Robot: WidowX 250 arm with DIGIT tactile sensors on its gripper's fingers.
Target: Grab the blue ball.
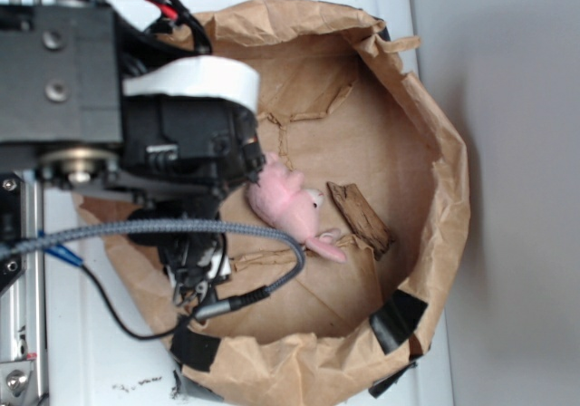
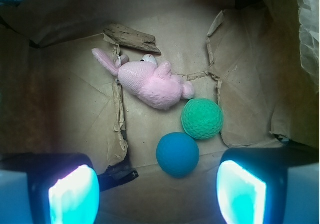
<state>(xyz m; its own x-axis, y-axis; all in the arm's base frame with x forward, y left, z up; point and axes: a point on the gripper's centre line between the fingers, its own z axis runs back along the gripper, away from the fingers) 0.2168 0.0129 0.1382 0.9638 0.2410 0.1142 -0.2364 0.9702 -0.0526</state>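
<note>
In the wrist view the blue ball [image 2: 177, 154] lies on the brown paper floor, just ahead of my gripper [image 2: 157, 196] and slightly right of its centre line. The jaws stand wide apart with nothing between them; the glowing left pad [image 2: 74, 196] and right pad [image 2: 241, 193] frame the bottom corners. The ball sits apart from both pads. In the exterior view the arm [image 1: 172, 143] hangs over the left side of the paper basin and hides the blue ball.
A green ball [image 2: 202, 118] touches the blue ball's upper right. A pink plush toy [image 2: 150, 81] [image 1: 285, 202] lies beyond them, with a piece of driftwood [image 2: 132, 37] behind it. Crumpled paper walls [image 1: 444, 179] ring the floor; black tape [image 2: 117, 174] lies near the left pad.
</note>
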